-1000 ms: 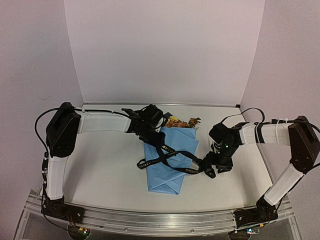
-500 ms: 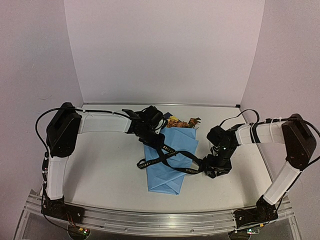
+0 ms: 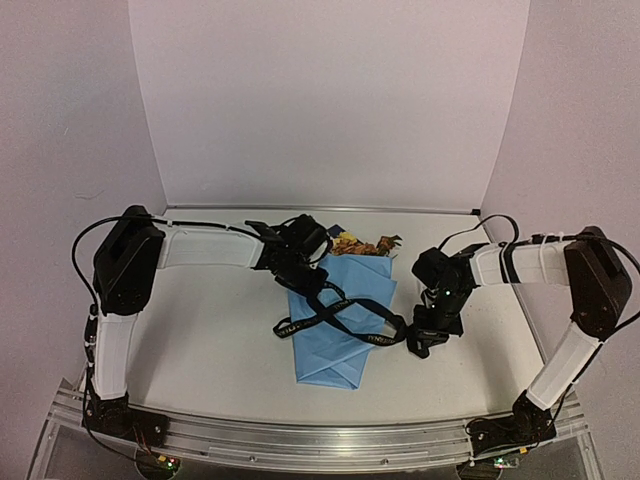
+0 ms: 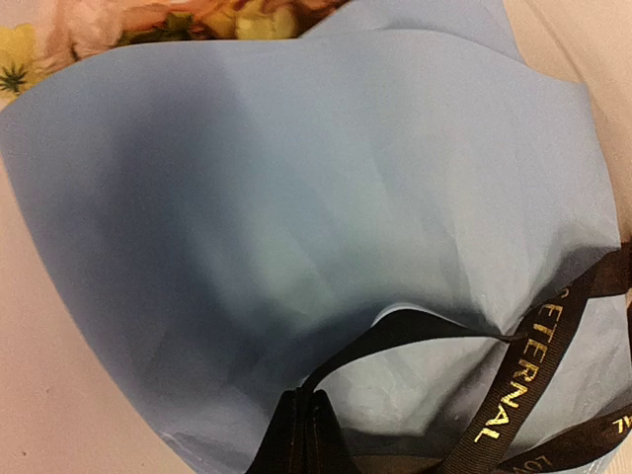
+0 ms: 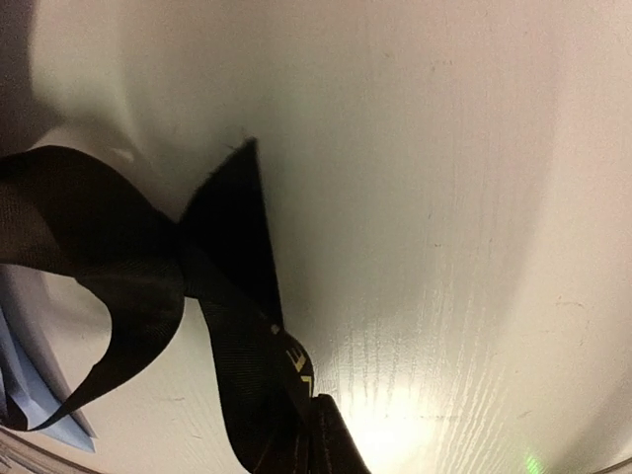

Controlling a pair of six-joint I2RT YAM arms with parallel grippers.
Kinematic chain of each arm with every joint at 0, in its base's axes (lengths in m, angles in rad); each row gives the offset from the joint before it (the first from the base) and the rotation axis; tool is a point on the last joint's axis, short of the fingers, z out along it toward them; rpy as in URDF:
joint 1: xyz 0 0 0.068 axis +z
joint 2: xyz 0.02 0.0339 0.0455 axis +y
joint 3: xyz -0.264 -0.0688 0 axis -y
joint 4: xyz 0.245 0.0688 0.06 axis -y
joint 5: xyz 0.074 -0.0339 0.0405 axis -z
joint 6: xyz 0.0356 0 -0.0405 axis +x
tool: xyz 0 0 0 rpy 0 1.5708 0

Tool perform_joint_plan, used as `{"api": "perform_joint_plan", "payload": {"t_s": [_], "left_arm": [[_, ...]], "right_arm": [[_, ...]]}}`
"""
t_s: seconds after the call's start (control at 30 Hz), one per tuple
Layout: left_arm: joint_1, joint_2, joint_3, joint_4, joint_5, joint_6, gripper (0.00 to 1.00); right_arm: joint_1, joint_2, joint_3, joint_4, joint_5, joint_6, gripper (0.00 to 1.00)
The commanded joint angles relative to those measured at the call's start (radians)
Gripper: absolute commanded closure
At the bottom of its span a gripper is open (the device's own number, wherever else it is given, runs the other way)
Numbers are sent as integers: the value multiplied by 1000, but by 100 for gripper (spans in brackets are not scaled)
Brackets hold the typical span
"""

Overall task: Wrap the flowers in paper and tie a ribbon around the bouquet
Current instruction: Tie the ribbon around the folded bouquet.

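Bouquet (image 3: 352, 290) lying flat on bench (image 3: 215, 335), ribbon looped across it.
Light blue paper (image 3: 325, 362) folded into cone, tip toward near edge; yellow, pink and orange flowers (image 3: 358, 244) at far end; black ribbon (image 4: 515, 380), gold "ETERNAL" lettering, strands crossing.

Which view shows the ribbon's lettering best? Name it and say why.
Left wrist: the ribbon runs close, with gold ETERNAL readable. Top external shows it crossing the paper, lettering tiny. Right wrist shows one dark end.

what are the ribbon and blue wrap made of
The ribbon looks like woven fabric: matte black, fine weave, gold printed letters. The paper seems a thin matte sheet, likely plain paper: soft creases, sharp folds, no gloss.
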Motion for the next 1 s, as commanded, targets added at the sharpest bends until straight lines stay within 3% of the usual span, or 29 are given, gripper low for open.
{"api": "perform_joint_plan", "payload": {"t_s": [0.0,0.5,0.67,0.97], "left_arm": [[18,-137,-60,78,-147,-59,100],[219,-351,-339,207,-108,-194,100],[274,-396,-423,196,-166,-274,100],[290,-467,-581,248,-108,-351,100]], "right_arm": [[-3,-24,74,-76,91,-22,100],[-166,58,394,-255,146,-93,100],[-245,105,417,-281,137,-92,100],[-290,97,325,-286,150,-95,100]]}}
